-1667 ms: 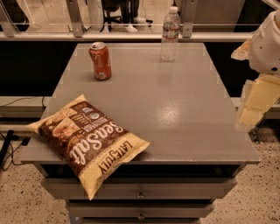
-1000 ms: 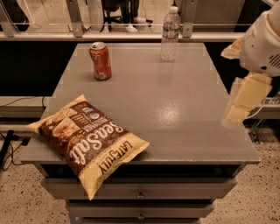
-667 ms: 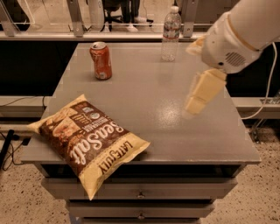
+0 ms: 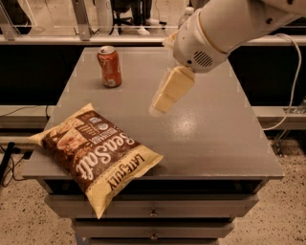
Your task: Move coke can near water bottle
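Observation:
The coke can [image 4: 109, 66] is red-orange with a silver top. It stands upright at the back left of the grey table [image 4: 210, 143]. The water bottle [image 4: 187, 13] stands at the back of the table, right of the can. Only its top shows, because my white arm [image 4: 215, 28] hides the rest. My gripper [image 4: 161, 103] is cream-coloured and hangs above the middle of the table. It is to the right of the can and nearer the front, well apart from it, and holds nothing that I can see.
A brown and yellow bag of chips [image 4: 98, 155] lies on the front left corner and overhangs the front edge. Drawers [image 4: 153, 210] sit under the table front. A grey cable [image 4: 289, 91] hangs at the right. Chair legs and railings stand behind the table.
My arm has swung in from the right edge of the table to above its middle, toward the can, and now covers most of the bottle. The can, bottle and bag have not moved.

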You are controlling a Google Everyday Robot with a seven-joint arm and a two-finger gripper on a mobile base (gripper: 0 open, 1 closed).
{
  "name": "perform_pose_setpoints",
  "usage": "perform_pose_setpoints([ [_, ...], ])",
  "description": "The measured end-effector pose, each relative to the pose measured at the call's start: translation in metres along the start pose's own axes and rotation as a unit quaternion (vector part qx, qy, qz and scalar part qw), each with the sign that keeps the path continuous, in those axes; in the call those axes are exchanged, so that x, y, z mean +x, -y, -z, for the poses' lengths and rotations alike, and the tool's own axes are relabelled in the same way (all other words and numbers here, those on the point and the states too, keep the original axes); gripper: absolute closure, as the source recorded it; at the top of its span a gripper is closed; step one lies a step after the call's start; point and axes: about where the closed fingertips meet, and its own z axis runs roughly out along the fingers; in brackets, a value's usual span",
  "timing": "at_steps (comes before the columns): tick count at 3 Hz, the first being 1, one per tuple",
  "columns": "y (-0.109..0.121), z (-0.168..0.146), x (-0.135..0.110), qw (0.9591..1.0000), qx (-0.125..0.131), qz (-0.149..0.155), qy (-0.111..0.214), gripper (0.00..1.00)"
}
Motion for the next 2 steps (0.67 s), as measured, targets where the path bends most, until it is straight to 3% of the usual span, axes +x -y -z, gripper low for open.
perform_pose_setpoints([
  [2, 0.012, -0.007, -0.003, 0.9997, 0.014, -0.013, 0.016, 0.0],
])
